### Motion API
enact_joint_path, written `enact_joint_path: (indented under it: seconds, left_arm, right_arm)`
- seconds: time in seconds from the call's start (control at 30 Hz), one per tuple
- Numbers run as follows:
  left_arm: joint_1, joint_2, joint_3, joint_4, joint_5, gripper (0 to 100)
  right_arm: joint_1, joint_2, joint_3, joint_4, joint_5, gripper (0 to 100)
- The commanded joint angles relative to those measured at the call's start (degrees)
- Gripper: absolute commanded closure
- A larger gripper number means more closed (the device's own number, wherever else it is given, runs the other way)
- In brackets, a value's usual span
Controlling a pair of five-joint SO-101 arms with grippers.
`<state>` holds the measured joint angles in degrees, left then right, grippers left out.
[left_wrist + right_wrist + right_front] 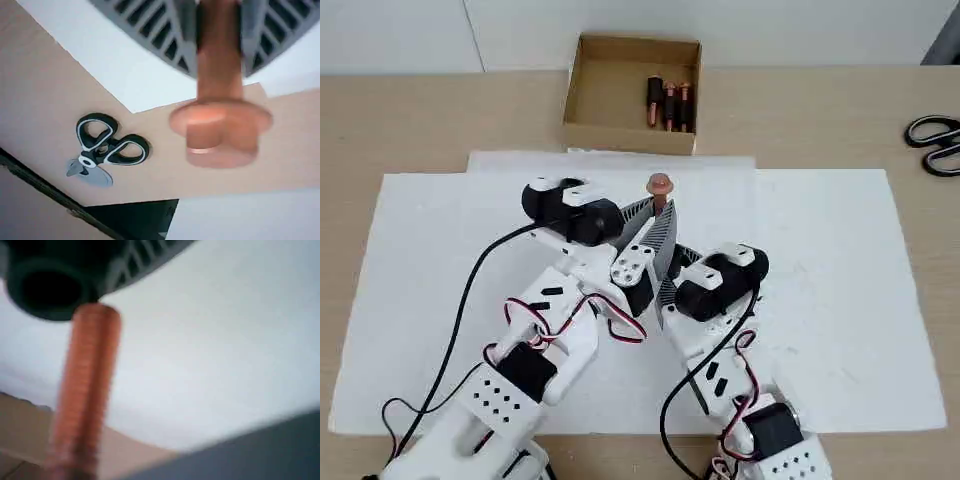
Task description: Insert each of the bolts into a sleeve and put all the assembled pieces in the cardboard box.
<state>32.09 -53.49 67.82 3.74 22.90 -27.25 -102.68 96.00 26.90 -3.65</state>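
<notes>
The table (pixel 420 110) carries a white sheet (pixel 840 300) over most of its middle. Past the sheet's far edge stands the cardboard box (pixel 630 138), with three assembled pieces (pixel 670 105) lying side by side against its right wall. The two arms meet over the sheet near the middle of its far edge. The left gripper (pixel 656 212) is clamped across the shank of a copper bolt (pixel 220 115), whose head points toward the box. The right gripper (pixel 670 268) comes in from the near side and seems to be closed on a black sleeve (pixel 45 312). Scissors (pixel 935 145) lie well apart at the table's right edge and play no part.

The main danger looks to be at the mouth of the sleeve. In the right wrist view the threaded tip appears to sit against the rim, beside the open bore rather than in it. Pushing from there would probably jam thread on rim, and the force could twist the sleeve out of its hold or swing the bolt in the left jaws. Either piece, once dropped, could roll on the sheet. The fingers also crowd each other closely, so any sideways correction risks one gripper knocking the other.
</notes>
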Motion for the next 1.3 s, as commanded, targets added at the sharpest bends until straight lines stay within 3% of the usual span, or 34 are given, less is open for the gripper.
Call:
enact_joint_path:
  seconds: [0.0, 0.67, 1.1, 1.27]
  left_arm:
    - [0.26, -1.58, -2.77, -3.08, -0.26, 99]
    - [1.67, -0.97, -2.68, -3.87, -0.53, 99]
    - [1.49, -0.97, 0.84, -8.18, -0.97, 99]
    - [1.49, -0.88, 2.86, -11.87, -4.31, 99]
  right_arm:
    - [0.04, -1.45, 0.44, -0.13, 0.44, 99.5]
    - [0.04, -1.45, 0.35, -0.13, 0.44, 99.5]
    - [-0.04, -1.45, 0.35, -0.13, 0.35, 99.5]
    - [-0.04, -1.45, 0.35, -0.13, 0.35, 99.5]
